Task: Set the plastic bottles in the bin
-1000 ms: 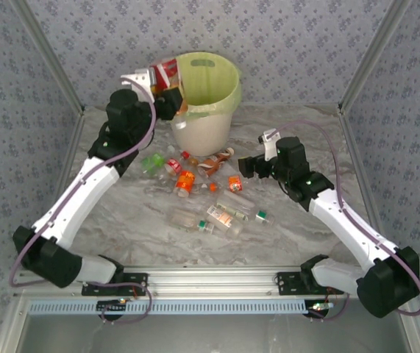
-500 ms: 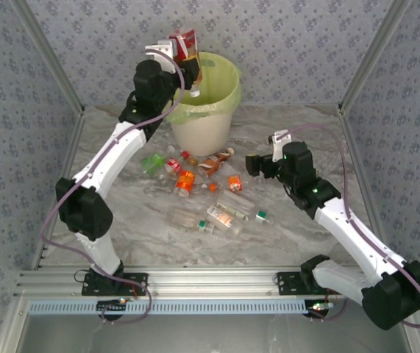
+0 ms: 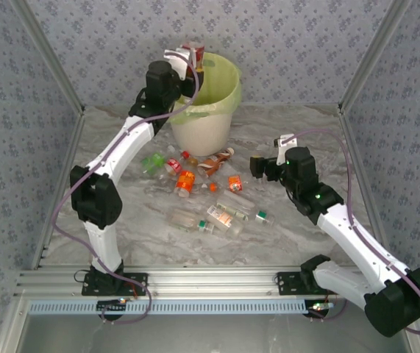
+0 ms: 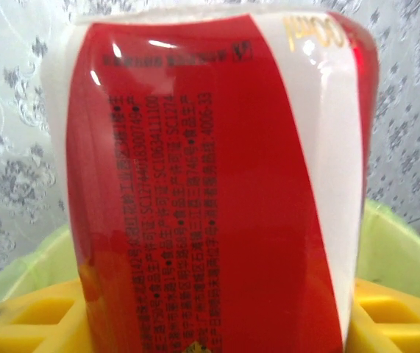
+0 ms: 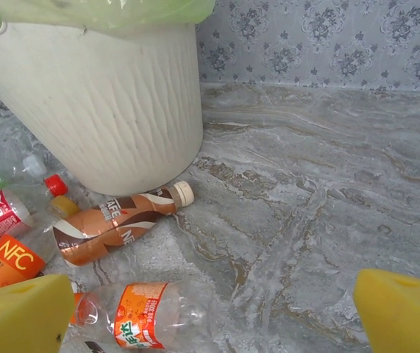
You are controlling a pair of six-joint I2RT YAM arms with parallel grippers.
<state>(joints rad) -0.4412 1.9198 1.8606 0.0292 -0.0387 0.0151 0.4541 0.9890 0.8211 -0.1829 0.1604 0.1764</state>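
Hanging pinched in the left gripper (image 3: 187, 59), a red-and-white labelled plastic bottle (image 4: 217, 184) is held over the round cream-white, green-lined bin (image 3: 204, 126) at upper centre, seemingly for dropping. The right gripper (image 3: 257, 166) is held spread, empty, beside the scattered clear bottles (image 3: 217, 213).

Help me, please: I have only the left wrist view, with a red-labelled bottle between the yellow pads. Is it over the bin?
Observer: Yes. In the top view, the left gripper holds the red-labelled bottle above the far-left rim of the bin.
Operator: Thank you. Where is the right arm?
Observer: The right gripper hangs open, well above the table, to the right of the scattered bottles.
Operator: Which one lies nearest the bin?
Observer: A brown-labelled bottle, on its side close to the bin's base.
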